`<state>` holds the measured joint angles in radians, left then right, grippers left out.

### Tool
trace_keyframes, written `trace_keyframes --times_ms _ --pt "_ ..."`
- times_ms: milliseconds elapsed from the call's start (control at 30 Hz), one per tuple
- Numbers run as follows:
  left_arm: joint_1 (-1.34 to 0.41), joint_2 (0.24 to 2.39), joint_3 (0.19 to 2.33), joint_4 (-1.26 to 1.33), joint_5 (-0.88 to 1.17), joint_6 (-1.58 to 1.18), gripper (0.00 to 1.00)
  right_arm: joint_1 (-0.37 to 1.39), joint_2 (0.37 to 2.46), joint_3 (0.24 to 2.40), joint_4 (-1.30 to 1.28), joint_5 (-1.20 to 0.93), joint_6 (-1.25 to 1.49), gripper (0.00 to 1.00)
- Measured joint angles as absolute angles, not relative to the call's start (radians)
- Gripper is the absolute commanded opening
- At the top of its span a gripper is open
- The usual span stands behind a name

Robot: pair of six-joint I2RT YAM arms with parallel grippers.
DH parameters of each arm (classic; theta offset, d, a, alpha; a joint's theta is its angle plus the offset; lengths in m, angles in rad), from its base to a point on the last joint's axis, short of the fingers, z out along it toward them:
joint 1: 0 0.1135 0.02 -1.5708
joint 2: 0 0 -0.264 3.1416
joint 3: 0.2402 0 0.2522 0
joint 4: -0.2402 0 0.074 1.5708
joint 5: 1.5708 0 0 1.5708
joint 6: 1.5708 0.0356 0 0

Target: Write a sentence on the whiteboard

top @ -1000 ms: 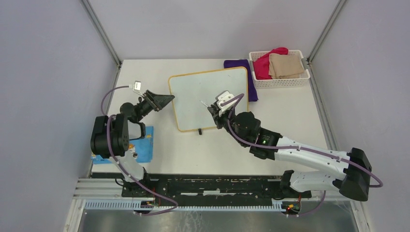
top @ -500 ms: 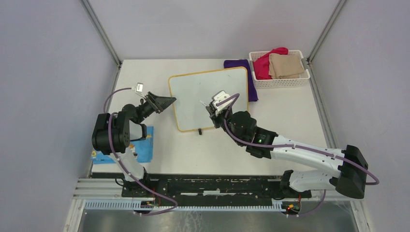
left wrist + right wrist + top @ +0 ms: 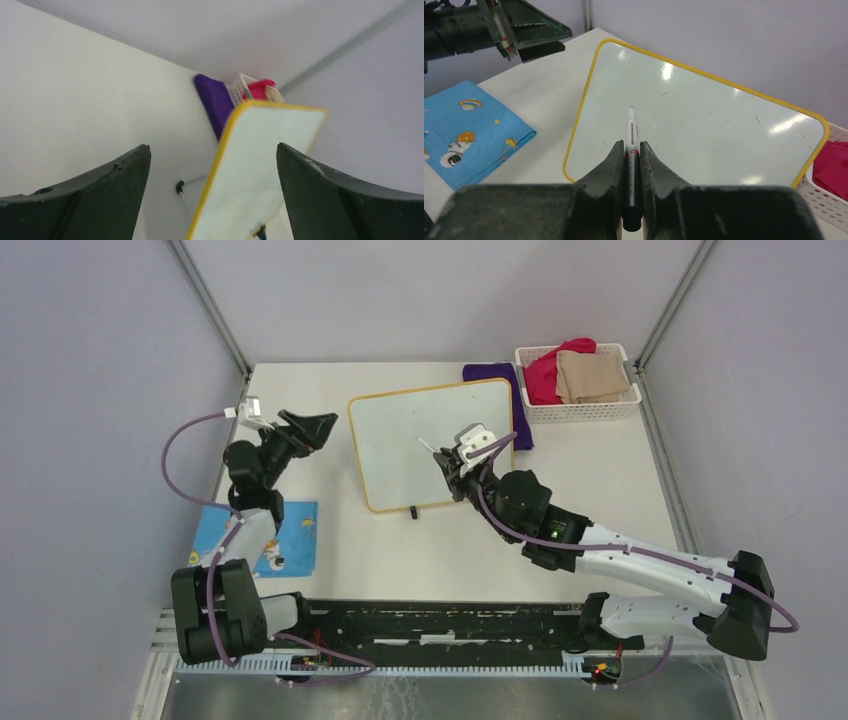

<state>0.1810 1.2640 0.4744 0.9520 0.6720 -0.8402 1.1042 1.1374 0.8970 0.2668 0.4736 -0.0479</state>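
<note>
The whiteboard (image 3: 430,445) stands tilted back mid-table, yellow-framed, with no sentence showing on its bare white face. My right gripper (image 3: 450,462) hovers over the board's right half, shut on a marker (image 3: 631,131) whose white tip points at the board (image 3: 704,120). In the right wrist view the gripper (image 3: 631,146) pinches the marker's barrel between both fingers. My left gripper (image 3: 312,427) hangs open just left of the board's left edge, nothing between its fingers. The left wrist view has that gripper (image 3: 212,147) spread wide, looking along the board's yellow edge (image 3: 260,160).
A white basket (image 3: 577,408) with red and tan cloths stands at the back right. A purple cloth (image 3: 497,375) lies behind the board. A blue printed cloth (image 3: 262,535) rests near the left front. One black foot (image 3: 413,512) juts from the board's near edge.
The left arm stretched out and its gripper drew back and left from the board's edge, opening wider. The right gripper shifted slightly over the board, still gripping the marker.
</note>
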Motion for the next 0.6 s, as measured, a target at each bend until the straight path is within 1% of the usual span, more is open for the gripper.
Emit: trace_keyframes --times_ms 67,133,300,400,467,600 --pt "0.154 1.205 0.587 0.670 0.538 -0.735 1.00 1.104 1.129 0.897 0.269 0.474 -0.051 0.00" --pt "0.117 1.165 0.680 0.469 0.413 -0.665 1.00 1.104 1.121 0.897 0.271 0.473 -0.054 0.00" --pt "0.069 0.981 0.765 0.150 0.071 -0.655 1.00 1.104 1.105 0.889 0.281 0.473 -0.058 0.00" --pt "0.071 0.958 0.888 0.010 -0.105 -0.685 0.99 1.104 1.100 0.881 0.284 0.472 -0.058 0.00" --pt "0.070 0.969 0.961 -0.043 -0.164 -0.699 1.00 1.104 1.098 0.877 0.284 0.472 -0.058 0.00" --pt "0.070 0.982 0.978 -0.073 -0.165 -0.704 1.00 1.104 1.089 0.866 0.283 0.472 -0.058 0.00"
